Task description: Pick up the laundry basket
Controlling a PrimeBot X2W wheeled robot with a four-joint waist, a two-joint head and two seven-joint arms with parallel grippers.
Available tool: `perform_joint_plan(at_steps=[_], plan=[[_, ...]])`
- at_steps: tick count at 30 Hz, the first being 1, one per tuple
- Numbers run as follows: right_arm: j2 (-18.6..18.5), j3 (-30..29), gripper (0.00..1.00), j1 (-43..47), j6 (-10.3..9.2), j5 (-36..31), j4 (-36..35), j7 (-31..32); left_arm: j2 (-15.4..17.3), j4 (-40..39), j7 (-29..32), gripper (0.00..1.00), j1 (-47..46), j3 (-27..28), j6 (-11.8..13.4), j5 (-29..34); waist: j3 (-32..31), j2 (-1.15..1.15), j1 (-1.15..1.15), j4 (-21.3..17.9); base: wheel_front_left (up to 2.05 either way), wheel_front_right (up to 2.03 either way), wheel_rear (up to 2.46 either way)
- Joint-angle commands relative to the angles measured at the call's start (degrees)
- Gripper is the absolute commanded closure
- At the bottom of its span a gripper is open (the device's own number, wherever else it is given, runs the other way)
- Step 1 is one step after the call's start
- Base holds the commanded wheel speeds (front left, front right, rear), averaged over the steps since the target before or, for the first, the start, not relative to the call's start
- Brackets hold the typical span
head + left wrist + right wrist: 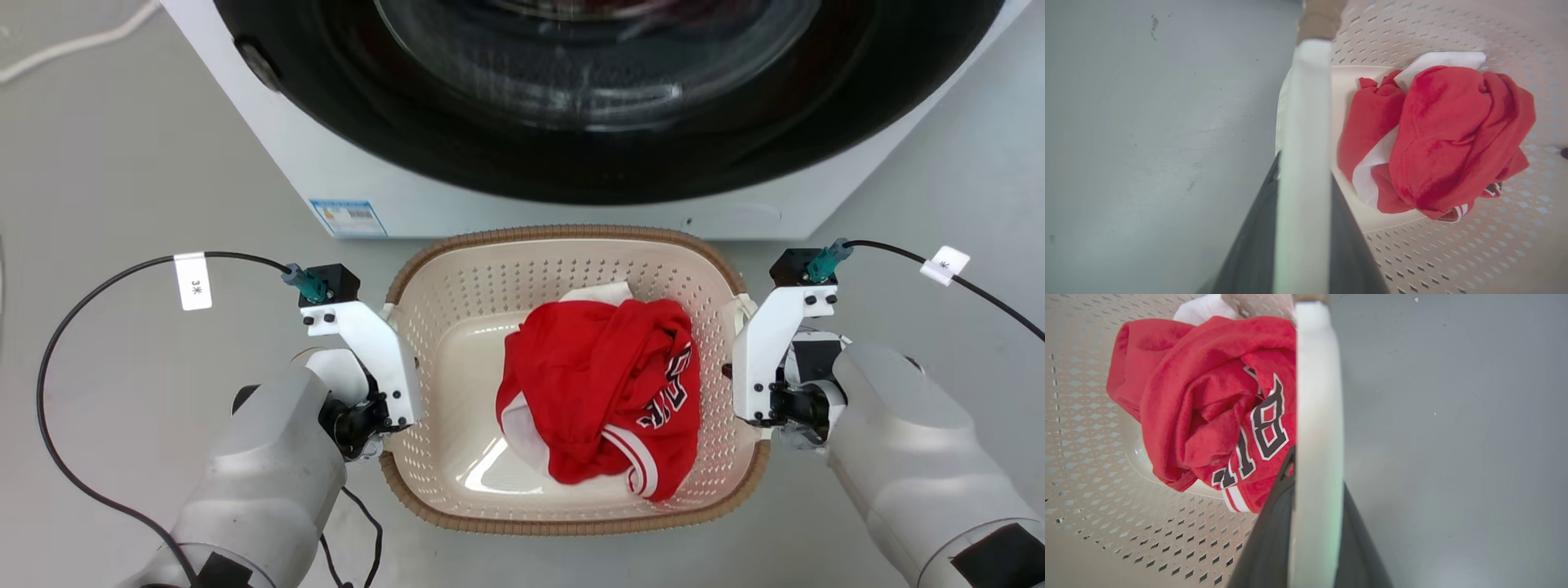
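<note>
Left pincer, right pincer, laundry basket between

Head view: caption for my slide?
Left gripper and right gripper hold the laundry basket by its handles; red jersey inside, washing machine behind.

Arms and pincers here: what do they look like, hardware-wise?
Silver-grey rounded forearms, each with a white angular bracket, black block with teal plug, and black cable bearing a white tag. Left pincer and right pincer: two dark tapered fingers each.
</note>
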Motion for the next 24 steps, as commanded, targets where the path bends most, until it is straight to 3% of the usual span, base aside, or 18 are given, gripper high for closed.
perform_joint_plan(at_steps=[1, 24], plan=[[0.20, 0.30, 1.00, 0.55, 0.74, 0.84, 0.02, 1.66, -0.08, -0.80, 0.84, 1.00, 0.15, -0.26, -0.61, -0.87, -4.17, 0.00, 0.01, 0.51, 0.00, 0.00, 0.00], [0.40, -2.77, 1.00, 2.46, 0.70, 6.12, 4.62, 18.39, 1.60, -0.04, 14.29, 1.00, 4.36, -4.13, -0.60, -8.17, -19.52, 0.00, 0.01, 0.26, 0.00, 0.00, 0.00]])
